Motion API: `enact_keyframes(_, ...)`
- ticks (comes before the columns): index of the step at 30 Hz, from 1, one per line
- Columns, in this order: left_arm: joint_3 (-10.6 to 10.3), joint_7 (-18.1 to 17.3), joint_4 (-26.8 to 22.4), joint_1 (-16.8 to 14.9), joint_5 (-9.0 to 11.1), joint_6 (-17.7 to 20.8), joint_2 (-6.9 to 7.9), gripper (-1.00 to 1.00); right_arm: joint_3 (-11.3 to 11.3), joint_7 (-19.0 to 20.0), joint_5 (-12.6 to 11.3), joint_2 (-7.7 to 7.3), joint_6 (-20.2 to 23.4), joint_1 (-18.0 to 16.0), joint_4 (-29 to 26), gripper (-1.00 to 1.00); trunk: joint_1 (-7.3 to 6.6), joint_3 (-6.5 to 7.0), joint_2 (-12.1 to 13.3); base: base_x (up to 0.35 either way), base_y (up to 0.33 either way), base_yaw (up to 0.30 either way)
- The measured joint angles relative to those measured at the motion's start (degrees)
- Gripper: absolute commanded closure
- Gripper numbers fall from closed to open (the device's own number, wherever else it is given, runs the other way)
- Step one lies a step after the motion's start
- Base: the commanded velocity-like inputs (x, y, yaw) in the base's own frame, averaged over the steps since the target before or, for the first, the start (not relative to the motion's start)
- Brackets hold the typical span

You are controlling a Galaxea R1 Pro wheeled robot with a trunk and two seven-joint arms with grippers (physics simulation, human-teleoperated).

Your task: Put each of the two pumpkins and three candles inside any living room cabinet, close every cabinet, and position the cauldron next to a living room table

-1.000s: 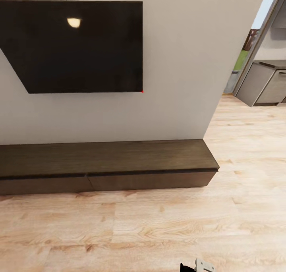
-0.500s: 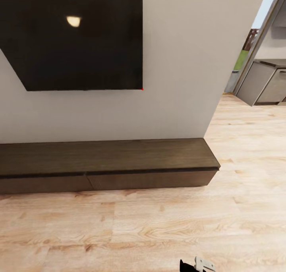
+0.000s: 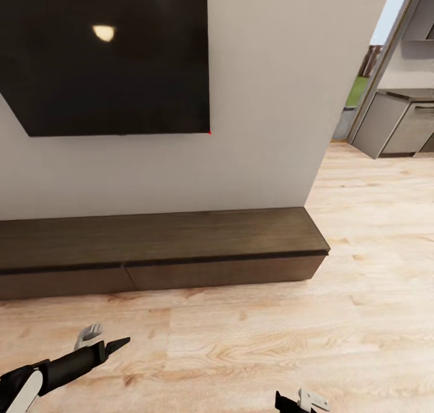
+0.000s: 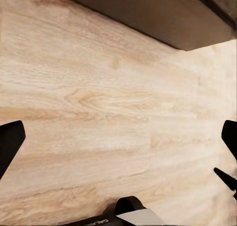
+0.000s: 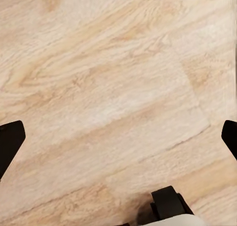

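the left claw (image 3: 102, 342) has swung up into sight, fingers spread and empty, with the closed cabinet (image 3: 163, 250) just ahead of it across bare floor (image 3: 241, 340), and a hasty reach could jab a fingertip into the drawer front.

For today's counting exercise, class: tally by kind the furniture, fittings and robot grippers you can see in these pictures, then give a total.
Dark-brown cabinet: 1
Wall-mounted black screen: 1
Grey kitchen cupboards: 1 group
Grippers: 2, the left gripper and the right gripper
Total: 5
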Motion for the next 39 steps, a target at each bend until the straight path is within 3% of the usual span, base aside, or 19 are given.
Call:
enact_keyframes(2,1.0,0.0,-1.1,-0.1,2.4,1.6,-0.04,-1.0,-1.4,0.1,-0.3,-0.46,-0.1,0.0,-0.6,-1.0,0.44,-0.36,-0.8,0.0,0.0,-0.004)
enact_keyframes(5,1.6,0.1,-3.7,-0.1,6.5,3.9,-0.32,-1.0,-5.7,1.0,-1.7,-1.54,0.3,-0.1,-6.4,-1.0,1.1,-0.89,-2.0,0.0,0.0,-0.001)
enact_keyframes(6,1.4,0.1,-4.5,-0.1,7.1,4.2,-1.01,-1.0,-7.0,1.8,-2.0,-1.75,0.7,-0.1,-9.1,-1.0,1.32,-1.07,-2.4,0.0,0.0,0.0)
enact_keyframes(8,0.1,0.2,-5.0,-0.1,7.5,4.5,-3.8,-1.0,-9.0,5.0,-2.5,-2.44,2.7,-0.1,-14.4,-1.0,1.76,-1.43,-3.2,0.0,0.0,0.0)
enact_keyframes(11,-1.0,0.9,-4.0,-0.1,7.4,4.5,-7.08,-1.0,-12.7,14.3,-5.7,-4.11,7.6,0.0,-18.7,-1.0,2.42,-1.97,-4.4,0.0,0.0,0.0)
enact_keyframes(12,-1.1,1.0,-3.9,0.0,7.4,4.5,-7.3,-1.0,-13.4,16.5,-6.6,-4.36,8.2,0.0,-19.1,-1.0,2.64,-2.15,-4.8,0.0,0.0,0.0)
enact_keyframes(15,-1.4,1.1,-3.5,0.2,7.5,4.5,-7.62,-1.0,-17.8,29.9,-12.8,-4.89,9.3,-0.1,-19.9,-1.0,3.3,-2.69,-6.0,0.0,0.0,0.0)
enact_keyframes(17,-1.4,1.1,-2.9,0.5,7.5,4.5,-7.7,-1.0,-19.5,33.5,-15.1,-5.08,9.2,-0.1,-19.3,-1.0,3.74,-3.05,-6.8,0.0,0.0,0.0)
enact_keyframes(27,-2.5,0.5,2.1,0.6,7.7,4.3,-7.84,-1.0,-21.4,36.0,-17.5,-5.2,10.4,-0.1,-17.3,-1.0,5.93,-4.85,-10.8,0.0,0.0,0.0)
enact_keyframes(32,-4.2,-1.8,5.8,0.6,7.5,4.1,-8.07,-1.0,-23.3,48.6,-22.8,-4.96,16.5,-0.1,-16.6,-1.0,7.03,-5.74,-12.8,0.0,0.0,0.0)
enact_keyframes(36,-6.8,-2.4,6.5,0.6,7.3,4.1,-8.03,-1.0,-23.5,51.1,-23.9,-4.8,17.1,-0.1,-16.5,-1.0,7.91,-6.46,-14.4,0.0,0.0,0.0)
enact_keyframes(39,-7.4,-2.8,6.5,0.6,7.3,4.1,-8.06,-1.0,-23.7,51.4,-24.4,-4.81,16.2,-0.1,-16.5,-1.0,8.57,-7.0,-15.6,0.0,0.0,0.0)
